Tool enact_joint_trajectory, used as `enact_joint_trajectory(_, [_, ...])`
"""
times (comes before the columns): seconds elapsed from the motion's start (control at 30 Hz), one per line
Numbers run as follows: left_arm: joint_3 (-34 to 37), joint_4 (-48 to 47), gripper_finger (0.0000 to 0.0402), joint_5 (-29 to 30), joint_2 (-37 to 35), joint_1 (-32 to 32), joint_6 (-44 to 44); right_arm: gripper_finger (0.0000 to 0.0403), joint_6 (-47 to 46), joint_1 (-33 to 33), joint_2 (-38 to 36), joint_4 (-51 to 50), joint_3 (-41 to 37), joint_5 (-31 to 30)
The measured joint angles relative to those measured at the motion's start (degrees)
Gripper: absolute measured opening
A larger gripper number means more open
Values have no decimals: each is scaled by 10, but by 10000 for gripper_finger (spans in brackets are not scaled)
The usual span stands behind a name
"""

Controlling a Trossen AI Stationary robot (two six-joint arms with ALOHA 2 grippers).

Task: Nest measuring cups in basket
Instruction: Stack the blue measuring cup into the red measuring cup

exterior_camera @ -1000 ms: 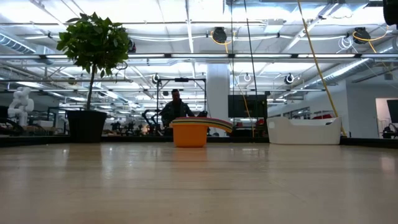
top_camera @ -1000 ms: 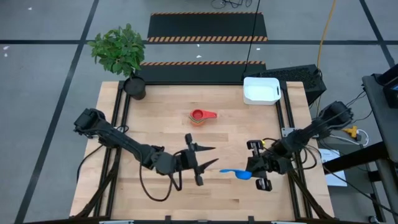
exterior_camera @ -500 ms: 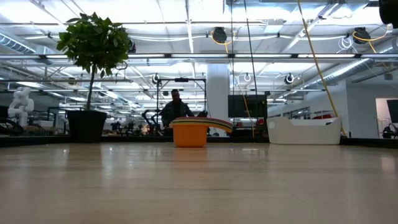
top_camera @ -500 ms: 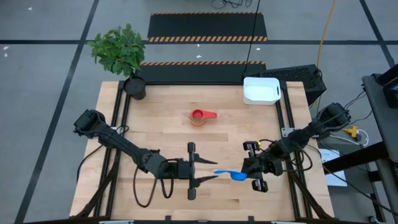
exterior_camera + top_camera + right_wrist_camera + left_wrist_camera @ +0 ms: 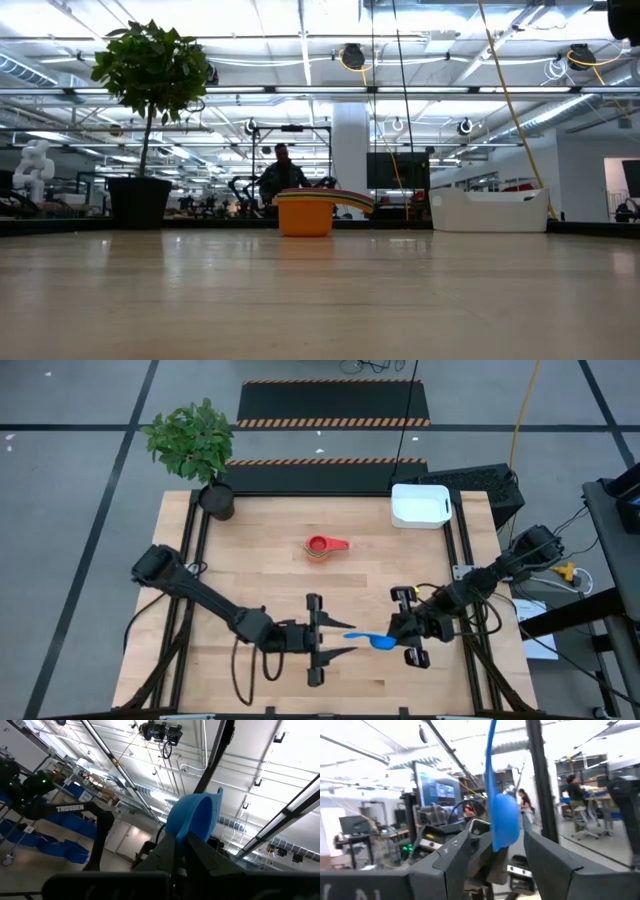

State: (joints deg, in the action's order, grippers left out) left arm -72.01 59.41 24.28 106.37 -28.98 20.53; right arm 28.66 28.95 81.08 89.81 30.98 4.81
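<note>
A blue measuring cup [image 5: 376, 642] hangs in the air over the near part of the table, and my right gripper [image 5: 398, 637] is shut on its bowl. Its handle [image 5: 354, 636] points toward the table's left. My left gripper [image 5: 348, 638] is open, with a finger on each side of the handle's free end; in the left wrist view the cup [image 5: 501, 822] shows in the gap with space on both sides. A stack of measuring cups, red on top [image 5: 320, 547], stands on the table's middle. The white basket [image 5: 420, 506] sits at the far right corner. My right gripper pinches the wall of the blue cup's bowl [image 5: 186, 831] between its two fingers, coming from the table's right and slanting upward. The cup is lifted clear of the table, roughly level, with its handle reaching away toward my left gripper.
A potted plant [image 5: 195, 445] stands at the table's far left corner. In the low view the stacked cups [image 5: 306, 212] and the basket [image 5: 490, 210] sit far back, and a person [image 5: 283, 175] shows in the room beyond. Bare wood lies between the stack and both grippers.
My left gripper has moved slightly nearer, turning and tipping up until its open fingers flank the blue cup's handle. The right gripper and the cup have held nearly still.
</note>
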Motion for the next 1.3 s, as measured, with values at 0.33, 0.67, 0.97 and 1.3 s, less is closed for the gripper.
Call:
enact_joint_trajectory(0.33, [-1, 84, 191, -61, 20, 22, -13, 11, -8, -2, 0, -3, 0, 0])
enact_joint_trajectory(0.67, [-3, 106, 191, -108, 37, 47, -57, 11, -10, -13, 0, -18, 0, 0])
enact_joint_trajectory(0.97, [-4, 144, 191, -119, 40, 47, -52, 11, -10, -13, 0, -18, 0, 0])
enact_joint_trajectory(1.3, [-78, 141, 191, -139, 109, 53, -58, 11, -9, -13, 0, -16, 0, 1])
